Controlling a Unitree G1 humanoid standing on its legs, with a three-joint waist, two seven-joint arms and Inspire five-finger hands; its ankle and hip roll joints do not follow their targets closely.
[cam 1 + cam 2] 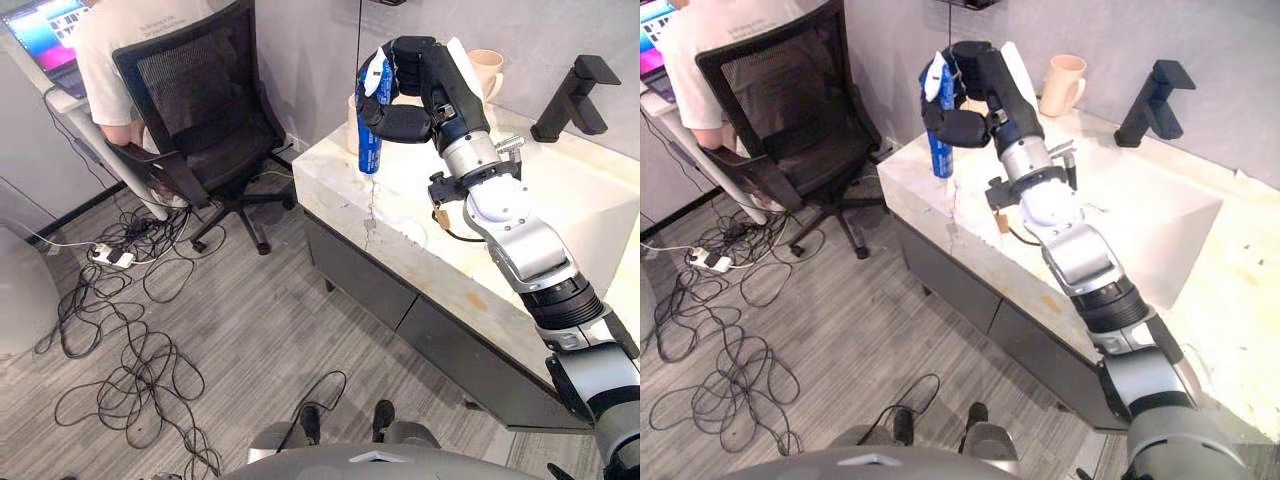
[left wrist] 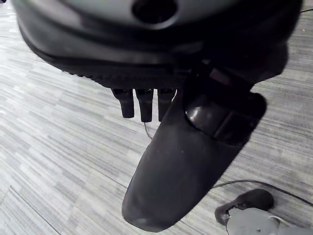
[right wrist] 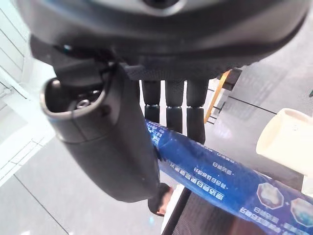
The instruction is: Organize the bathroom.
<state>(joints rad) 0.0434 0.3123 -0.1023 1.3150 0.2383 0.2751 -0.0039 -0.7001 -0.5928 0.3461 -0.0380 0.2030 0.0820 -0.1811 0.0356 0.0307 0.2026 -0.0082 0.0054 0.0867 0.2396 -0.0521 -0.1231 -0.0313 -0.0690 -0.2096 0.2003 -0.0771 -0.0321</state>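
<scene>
A blue toothpaste tube [image 1: 370, 150] hangs upright over the left corner of the pale stone counter [image 1: 335, 190]. My right hand [image 1: 415, 95] is shut on its upper part, thumb on one side and fingers on the other, as the right wrist view shows on the tube [image 3: 220, 176]. The tube's lower end is just above the counter top; I cannot tell whether it touches. A beige mug [image 1: 487, 70] stands by the wall behind the hand. My left hand [image 2: 181, 161] hangs idle over the grey floor with relaxed fingers and holds nothing.
A black faucet [image 1: 575, 95] stands at the back of the white sink basin [image 1: 600, 200], right of my arm. A person sits in a black office chair [image 1: 200, 110] to the left of the counter. Cables [image 1: 130, 330] lie looped on the floor.
</scene>
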